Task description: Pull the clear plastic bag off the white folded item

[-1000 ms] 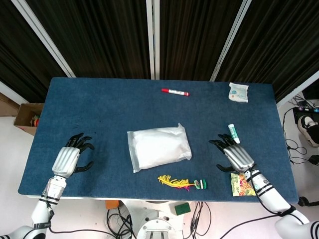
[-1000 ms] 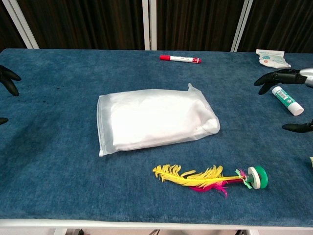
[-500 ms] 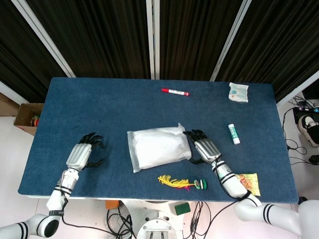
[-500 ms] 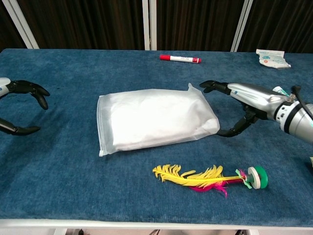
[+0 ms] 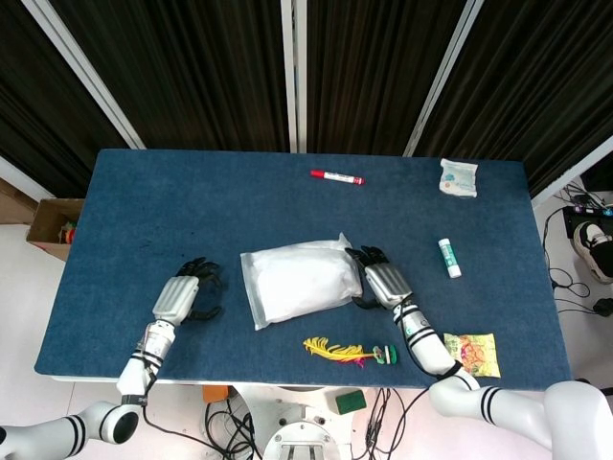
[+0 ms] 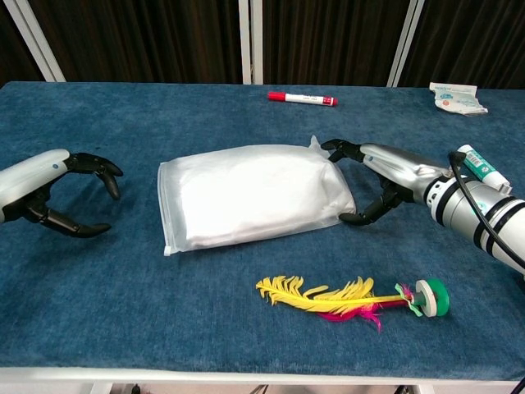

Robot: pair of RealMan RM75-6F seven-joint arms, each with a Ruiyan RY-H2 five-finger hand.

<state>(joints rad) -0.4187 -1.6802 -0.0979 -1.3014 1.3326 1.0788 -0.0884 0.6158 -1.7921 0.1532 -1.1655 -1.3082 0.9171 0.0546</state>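
The bench (image 5: 144, 192) I work over is a blue, napped rectangle; its back half lies open, and so does the strip between my left hand and the bag. The bag (image 5: 301, 281), a clear, frosted plastic pouch, sits mid-bench with the white item (image 6: 254, 195) inside, a soft pillow-like block filling it nearly edge to edge. The chest view shows the bag's flat sealed left edge and a small crimped tip at its back right corner; from the head view these are only faint.

My right hand (image 6: 379, 174) is at the bag's right end, fingers (image 6: 338, 148) spread, upper ones touching the back corner and the thumb at the front corner; whether it actually grips the plastic I cannot tell. My left hand (image 6: 57, 187) hangs open and curved, holding nothing, just left of the bag and apart from it.

A yellow feather (image 6: 324, 295) with pink strands and a green disc base lies in front of the bag near the front edge. A red-capped marker (image 5: 336, 177) lies toward the back. A white tube (image 5: 448, 259) and a white packet (image 5: 458, 177) lie to the right. Only the head view shows the printed sachet (image 5: 474, 352) at the front right edge.
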